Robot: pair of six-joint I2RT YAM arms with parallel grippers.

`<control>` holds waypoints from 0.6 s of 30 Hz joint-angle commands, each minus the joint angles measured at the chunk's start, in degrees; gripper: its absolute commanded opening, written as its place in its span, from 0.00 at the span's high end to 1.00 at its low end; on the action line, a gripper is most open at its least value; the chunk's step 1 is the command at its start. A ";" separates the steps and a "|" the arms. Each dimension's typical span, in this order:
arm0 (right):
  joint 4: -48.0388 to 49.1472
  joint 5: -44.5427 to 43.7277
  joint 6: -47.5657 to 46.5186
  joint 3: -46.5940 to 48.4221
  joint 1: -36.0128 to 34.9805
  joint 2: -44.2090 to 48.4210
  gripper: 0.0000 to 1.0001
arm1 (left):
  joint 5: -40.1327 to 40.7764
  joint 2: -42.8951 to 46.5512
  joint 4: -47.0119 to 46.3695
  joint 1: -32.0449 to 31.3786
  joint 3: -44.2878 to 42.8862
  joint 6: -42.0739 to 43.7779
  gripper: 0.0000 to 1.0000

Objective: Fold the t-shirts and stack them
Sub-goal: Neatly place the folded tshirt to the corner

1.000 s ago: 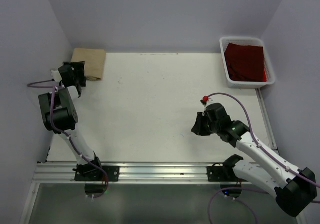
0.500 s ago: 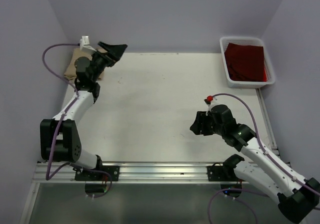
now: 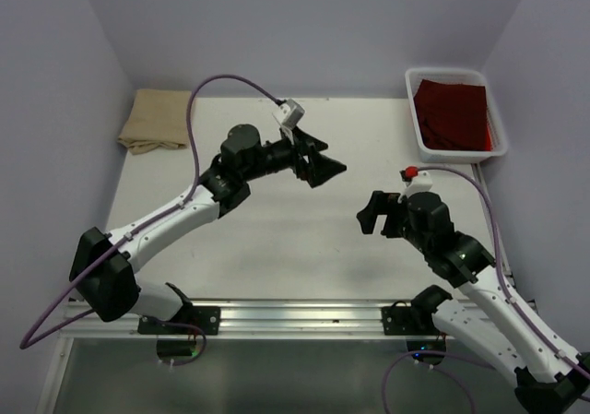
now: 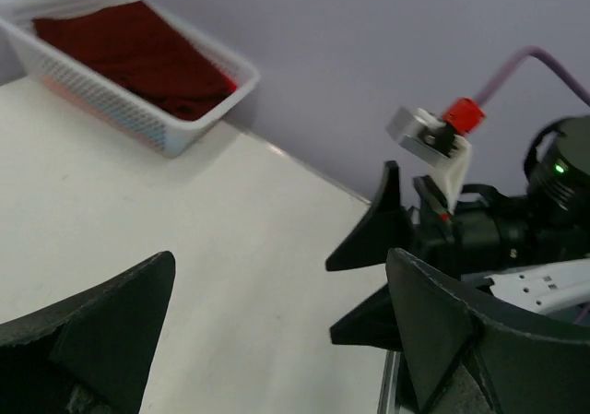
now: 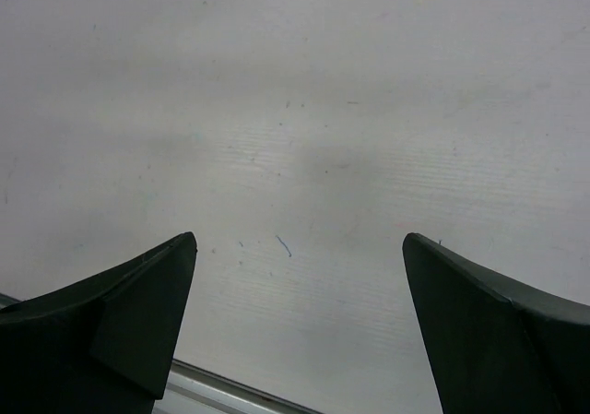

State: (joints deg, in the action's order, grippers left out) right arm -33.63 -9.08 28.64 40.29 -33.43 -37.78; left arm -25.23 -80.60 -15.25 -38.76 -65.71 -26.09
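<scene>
A folded tan t-shirt [image 3: 155, 121] lies at the table's back left corner, with no gripper near it. The dark red t-shirt [image 3: 452, 112] lies in the white bin [image 3: 412, 110] at the back right; the left wrist view also shows this red shirt [image 4: 138, 54] in its bin [image 4: 189, 128]. My left gripper [image 3: 326, 161] hangs over the middle of the table, pointing right, open and empty [image 4: 281, 259]. My right gripper [image 3: 371, 214] faces it from the right, open and empty over bare table [image 5: 300, 241]. It shows in the left wrist view too, as the right gripper [image 4: 369, 276].
The two grippers point at each other a short gap apart above the white table [image 3: 258, 230]. An aluminium rail [image 3: 277, 317] runs along the near edge. Purple walls close in the back and both sides.
The left arm has swung from the tan shirt at the back left to the middle of the table. The right gripper has opened and shifted slightly right.
</scene>
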 commanded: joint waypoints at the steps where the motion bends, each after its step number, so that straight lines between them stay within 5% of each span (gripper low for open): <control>1: 0.66 -6.56 -0.61 4.08 -0.23 -1.41 0.01 | -9.02 1.32 -14.51 -2.55 10.71 0.80 0.00; 4: 1.89 -8.67 -0.08 4.88 -0.23 -1.60 0.01 | -16.06 0.45 -35.21 -2.55 19.89 -12.89 0.00; 9: 4.62 -7.45 -1.48 4.71 -0.23 0.16 0.01 | -22.39 -7.11 -37.66 -2.63 17.29 -20.48 0.00; 18: 5.77 -5.87 -2.44 6.02 -0.23 1.93 0.01 | -29.35 -15.55 -72.08 -2.72 16.50 -48.06 0.00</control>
State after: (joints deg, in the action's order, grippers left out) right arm -29.56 -15.44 27.88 43.20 -33.43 -34.85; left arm -50.46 -93.71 -63.68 -41.65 -46.85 -60.10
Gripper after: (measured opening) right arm 0.987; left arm 0.997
